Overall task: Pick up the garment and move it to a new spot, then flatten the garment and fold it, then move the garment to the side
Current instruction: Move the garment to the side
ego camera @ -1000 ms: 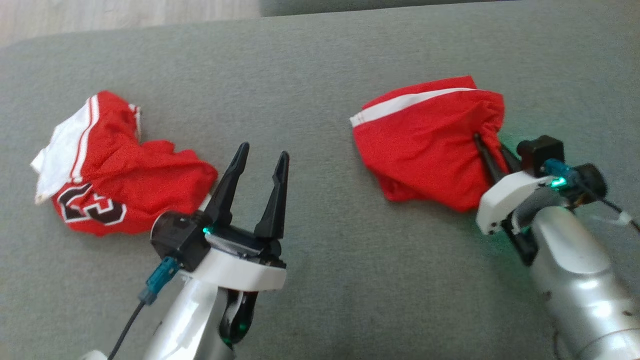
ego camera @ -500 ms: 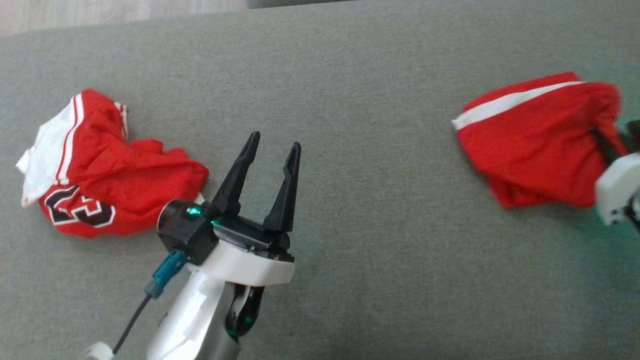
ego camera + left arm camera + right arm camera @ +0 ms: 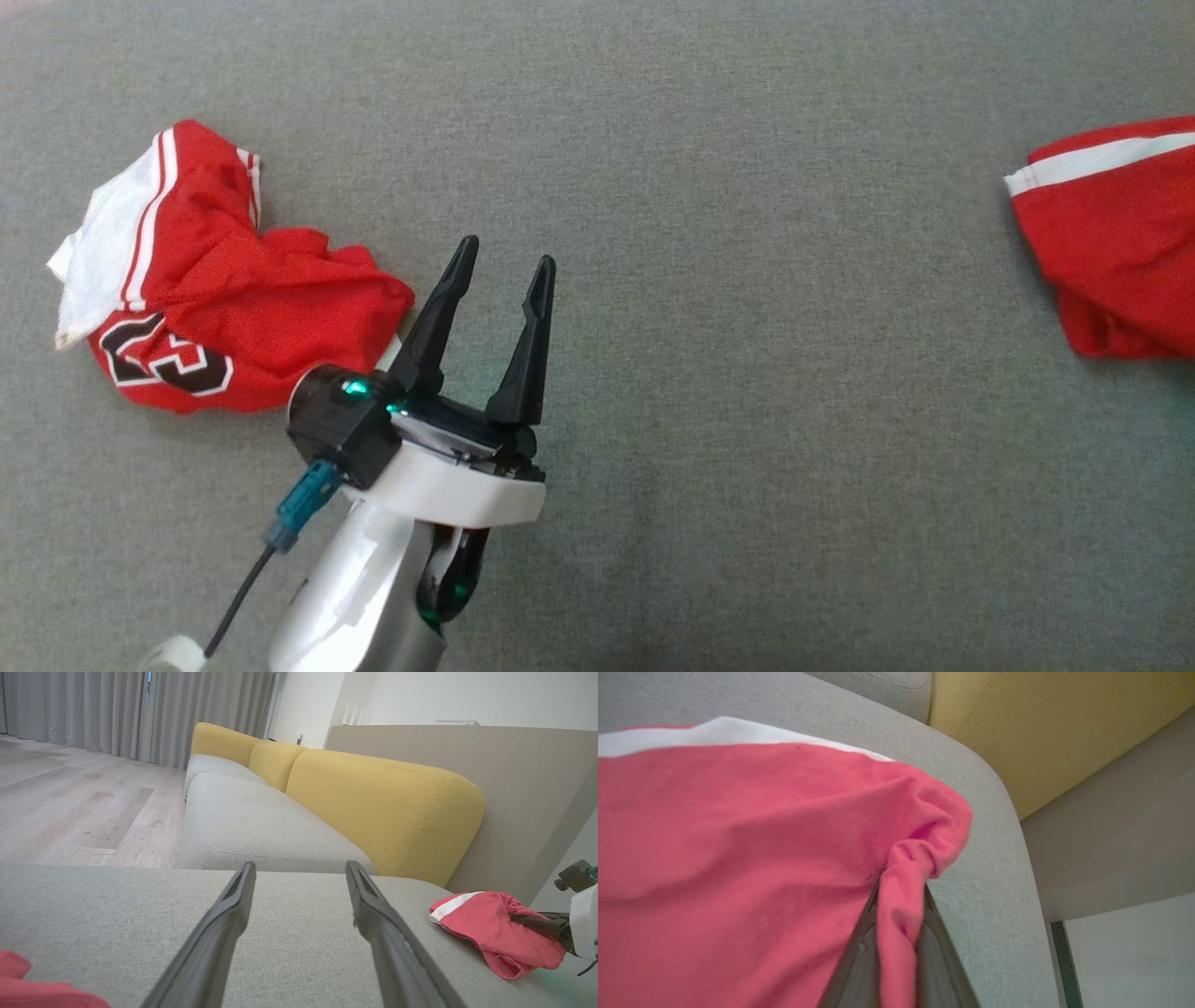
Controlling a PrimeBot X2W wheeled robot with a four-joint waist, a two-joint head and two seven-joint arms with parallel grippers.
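Right claw [image 3: 901,905] is clamped nearly shut on a bunched pinch of the red garment [image 3: 1111,252]. Cloth is squeezed between both fingers. The garment lies on the grey cushion [image 3: 709,373], at the cushion's right end, near its rounded edge. It looks folded into a compact bundle, white band on the far side.

Left claw [image 3: 506,252] is wide open and holds nothing. It hovers over the cushion's left half. A second red jersey [image 3: 243,317] with a black number sits crumpled at the cushion's left end, just beside that claw.

Step in hand is likely the last one: sliding the folded garment aside.

To do it well:
- Keep the pull low and slow so the layers ride together and the fold does not open.
- Stop short of the cushion's edge, since the bundle could slip off the rounded corner.
- Set it down flat before letting go.
- Open fully, then back out along the fingers so the cloth does not snag and lift.
- Left claw should stay off the jersey.
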